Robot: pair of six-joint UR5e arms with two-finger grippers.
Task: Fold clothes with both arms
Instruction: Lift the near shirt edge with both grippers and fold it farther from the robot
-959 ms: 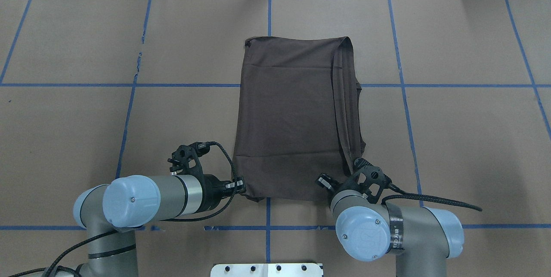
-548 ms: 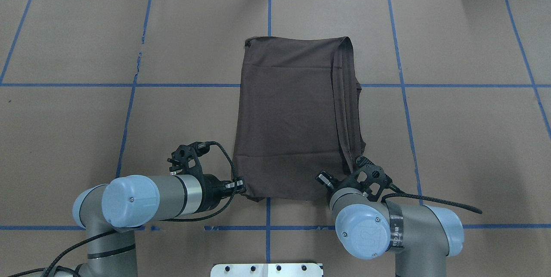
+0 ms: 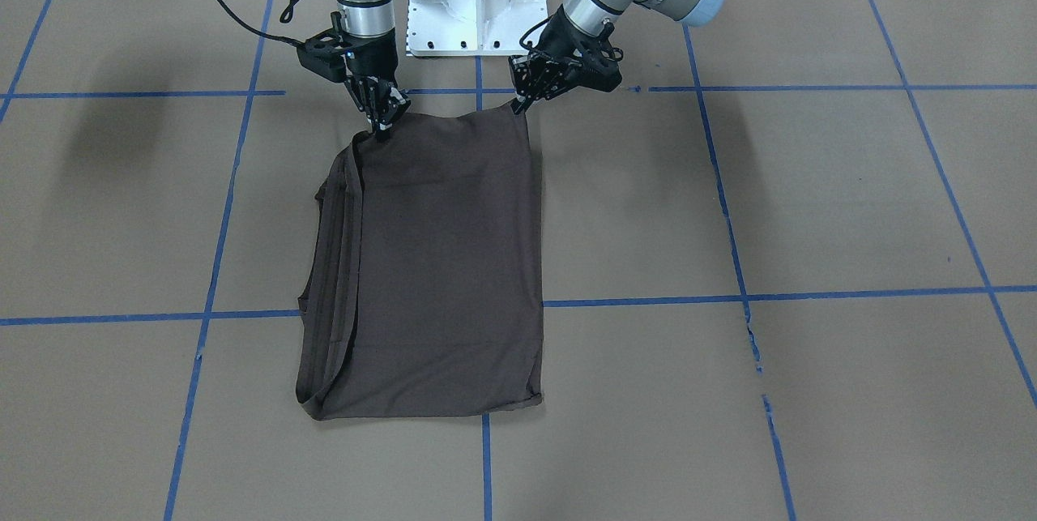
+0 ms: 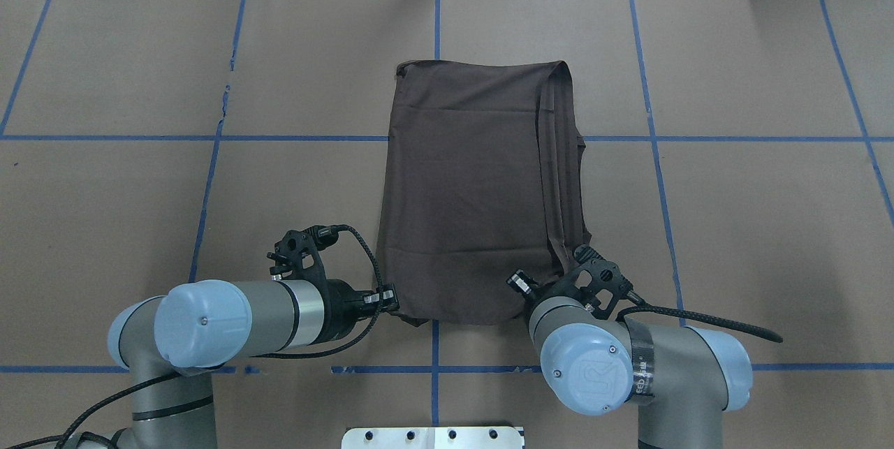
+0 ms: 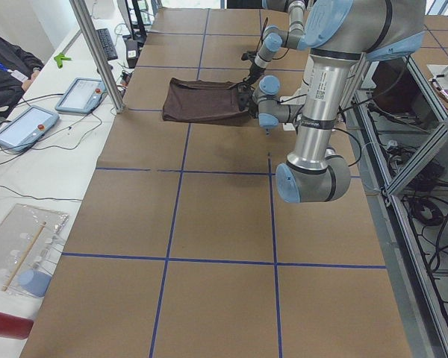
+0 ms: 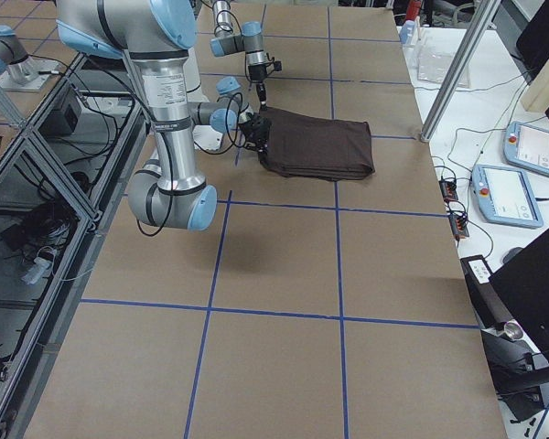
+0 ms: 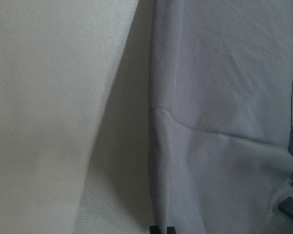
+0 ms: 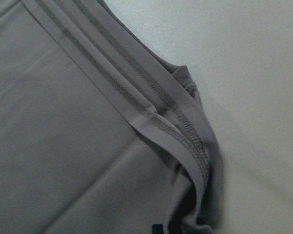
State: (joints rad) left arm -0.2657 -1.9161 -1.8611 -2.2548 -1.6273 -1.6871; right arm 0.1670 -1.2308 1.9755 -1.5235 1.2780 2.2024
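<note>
Here's the danger: the shirt (image 4: 468, 190) lies folded into a long rectangle in the middle of the desk (image 4: 733, 225), and only two thin corner pinches hold it. If a corner slips out, or one arm leads the other, the fold will likely land skewed. The stacked hems along its right side could fan apart too. The left end effector (image 4: 393, 302) has its fingers pressed together on the near left corner, cloth tented up. The right end effector (image 3: 381, 125) is pinched likewise on the near right corner, right at those hems.
</note>
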